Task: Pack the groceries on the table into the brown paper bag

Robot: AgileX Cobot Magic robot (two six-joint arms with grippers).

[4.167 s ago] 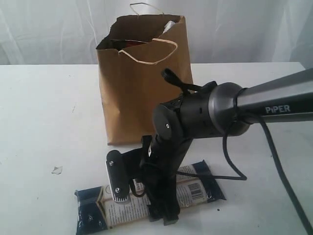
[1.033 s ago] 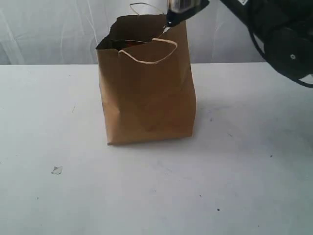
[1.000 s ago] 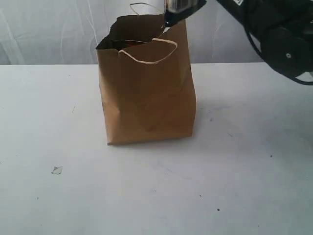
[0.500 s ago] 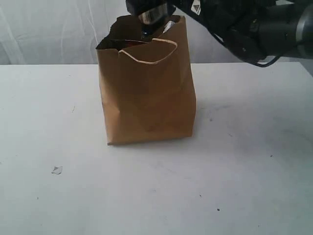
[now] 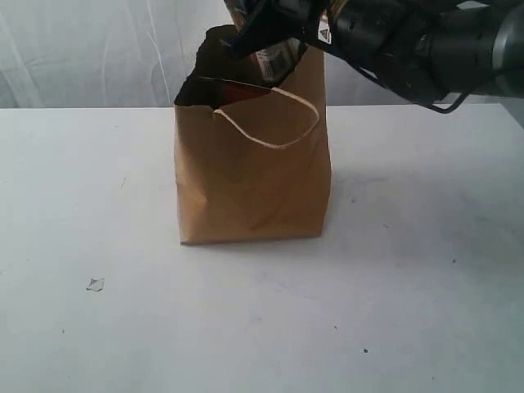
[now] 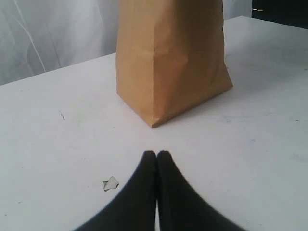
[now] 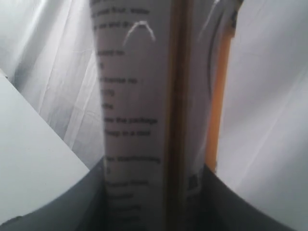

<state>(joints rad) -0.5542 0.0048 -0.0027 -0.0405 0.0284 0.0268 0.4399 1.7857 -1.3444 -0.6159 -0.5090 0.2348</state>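
Hanging above the bag, which stands on the bench toward its far edge, the right pincer pinches a packet upright over the open mouth. Left wrist: the left pincer is pressed together, empty, low over the bench. Right wrist: the packet's glossy film looks light, slippery and crushable; grip mid-length, gently.

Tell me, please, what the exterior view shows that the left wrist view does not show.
Only the exterior view: the right arm above the open mouth of the brown paper bag, a long packet at its rim, and the cream handle. Only the left wrist view: the left pincer, shut, pointing toward the bag. Both: the bag upright on the white table, and a small scrap lying apart from it.
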